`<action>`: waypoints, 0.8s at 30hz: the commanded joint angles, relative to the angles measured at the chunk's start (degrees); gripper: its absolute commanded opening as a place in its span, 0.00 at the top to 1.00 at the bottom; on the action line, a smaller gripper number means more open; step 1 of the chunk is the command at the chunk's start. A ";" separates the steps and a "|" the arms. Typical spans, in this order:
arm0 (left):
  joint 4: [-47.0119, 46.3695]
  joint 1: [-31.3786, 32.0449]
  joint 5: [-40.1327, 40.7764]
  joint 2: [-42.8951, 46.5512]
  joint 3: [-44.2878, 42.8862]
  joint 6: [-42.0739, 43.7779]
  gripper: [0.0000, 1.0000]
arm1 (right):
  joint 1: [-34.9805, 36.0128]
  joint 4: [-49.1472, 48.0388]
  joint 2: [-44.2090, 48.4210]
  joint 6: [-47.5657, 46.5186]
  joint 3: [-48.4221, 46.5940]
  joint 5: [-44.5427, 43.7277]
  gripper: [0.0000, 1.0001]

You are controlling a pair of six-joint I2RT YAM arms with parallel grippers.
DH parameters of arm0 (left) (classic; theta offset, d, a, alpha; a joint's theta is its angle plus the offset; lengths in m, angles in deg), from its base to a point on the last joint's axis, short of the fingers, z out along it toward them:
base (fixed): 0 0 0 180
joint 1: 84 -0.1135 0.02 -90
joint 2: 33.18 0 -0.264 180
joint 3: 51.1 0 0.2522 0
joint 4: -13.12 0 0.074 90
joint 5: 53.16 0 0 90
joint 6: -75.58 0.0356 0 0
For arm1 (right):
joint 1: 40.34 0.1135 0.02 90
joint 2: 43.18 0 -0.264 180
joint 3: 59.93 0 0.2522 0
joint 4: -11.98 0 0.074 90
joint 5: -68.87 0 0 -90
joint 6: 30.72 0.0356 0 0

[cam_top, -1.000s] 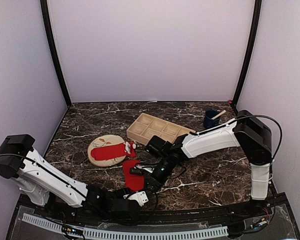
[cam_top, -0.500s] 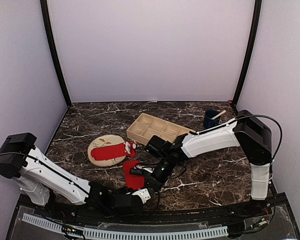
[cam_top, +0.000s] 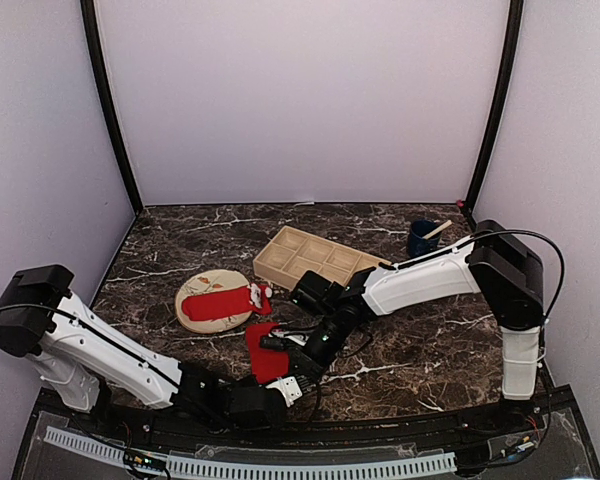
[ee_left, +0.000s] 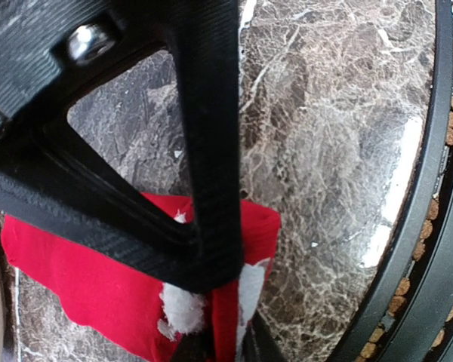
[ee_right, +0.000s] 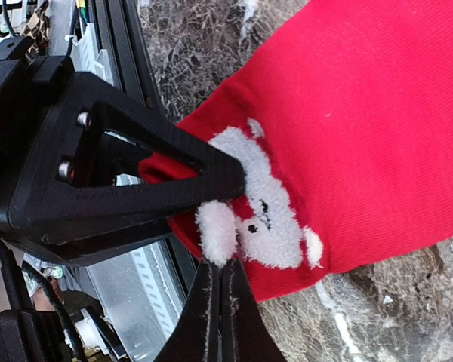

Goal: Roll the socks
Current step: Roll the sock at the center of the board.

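1 sock lies on the plate at the left, the other sock lies on the table just in front and right of it, the tray sits behind both, and the cup stands far back right.

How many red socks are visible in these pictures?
2. One sock lies on the beige plate; the other sock lies on the table, pinched by the left gripper and the right gripper.

Sock partly beyond frame edge
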 commanded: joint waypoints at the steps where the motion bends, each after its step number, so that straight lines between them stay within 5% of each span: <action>1: 4.75 -1.26 -5.98 0.31 1.67 -1.48 0.87 | -0.74 -0.72 -0.16 0.60 0.34 -1.00 1.00; 24: 5.44 -8.39 -27.43 4.21 1.48 -2.01 0.93 | -3.25 -12.24 4.87 6.64 8.28 -2.01 0.72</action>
